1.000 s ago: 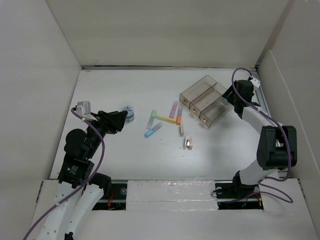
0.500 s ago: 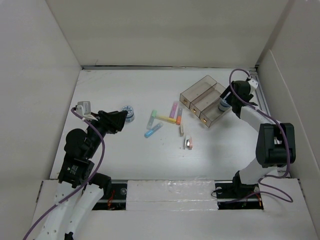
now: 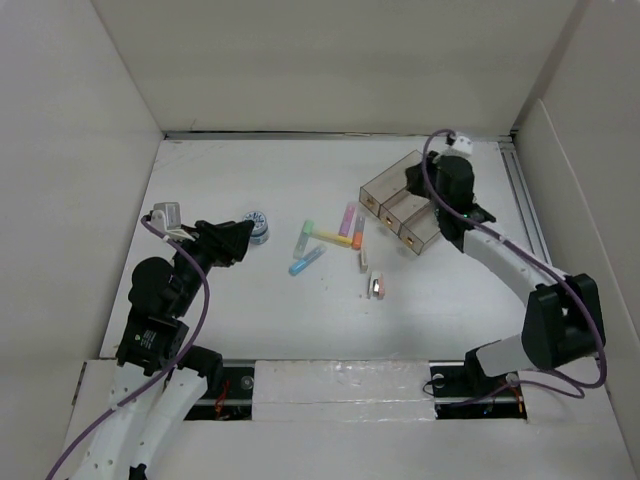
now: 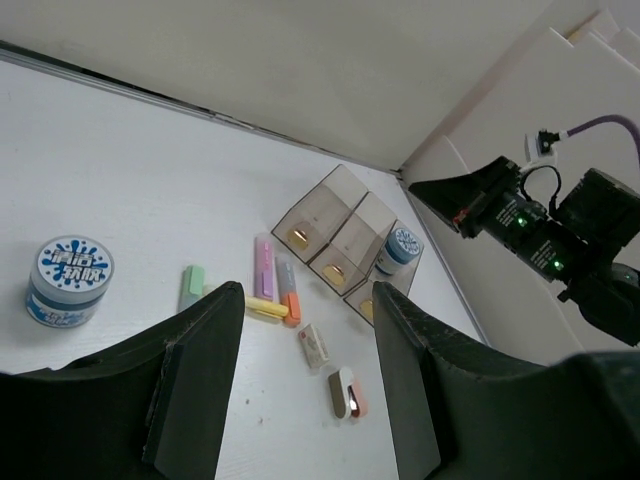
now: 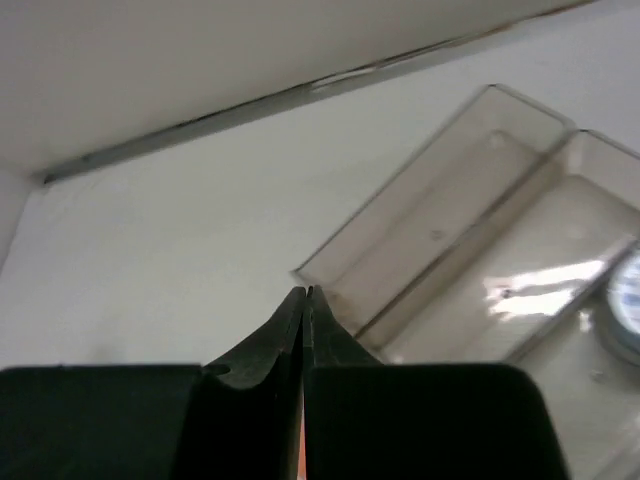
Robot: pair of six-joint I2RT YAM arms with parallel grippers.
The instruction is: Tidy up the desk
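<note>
Right fingers (image 5: 285, 330) clenched empty at the tray (image 3: 395, 178); left fingers (image 4: 200, 370) parted, empty, well left of it. The desk (image 3: 250, 300) beneath it looks rigid and fixed; grip its light highlighters (image 3: 334, 238) midbody.

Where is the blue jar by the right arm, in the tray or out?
In. The blue-lidded jar stands upright inside the clear tray, in its end compartment, seen from the left wrist.

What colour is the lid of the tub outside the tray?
The lid is white with blue splashes; see left wrist view.
</note>
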